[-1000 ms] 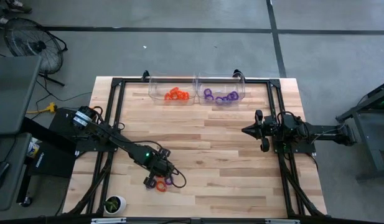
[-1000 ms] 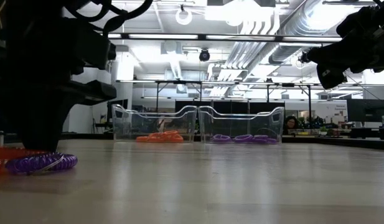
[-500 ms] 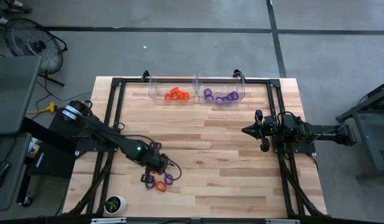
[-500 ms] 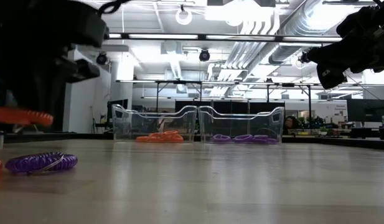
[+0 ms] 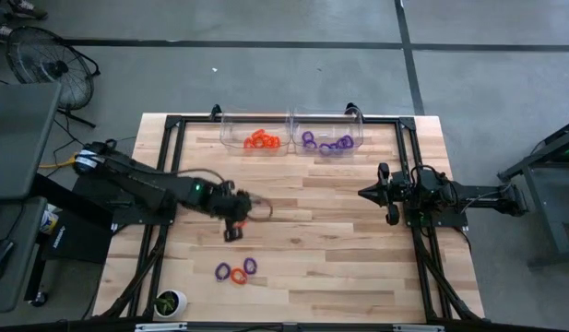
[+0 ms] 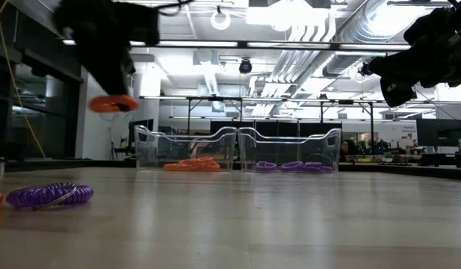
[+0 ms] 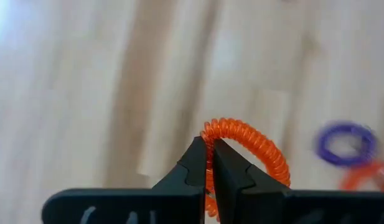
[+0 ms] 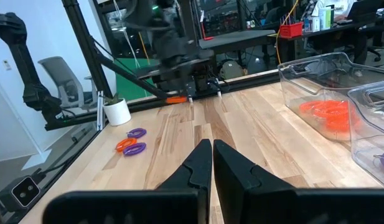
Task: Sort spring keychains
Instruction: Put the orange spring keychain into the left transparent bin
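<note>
Left gripper (image 5: 236, 215) clamped on an orange keychain (image 7: 244, 149), lifted above the table (image 5: 339, 249), with the orange bin (image 5: 254, 136) diagonally ahead; right gripper (image 5: 365, 193) pinched empty, far from that bin.

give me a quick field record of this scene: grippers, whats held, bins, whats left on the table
left gripper: shut on orange keychain, raised above the table
right gripper: shut, empty, waiting at the table's right side
left bin: holds orange keychains
right bin: holds purple keychains
loose on table: two purple keychains, one orange, near the front edge
</note>
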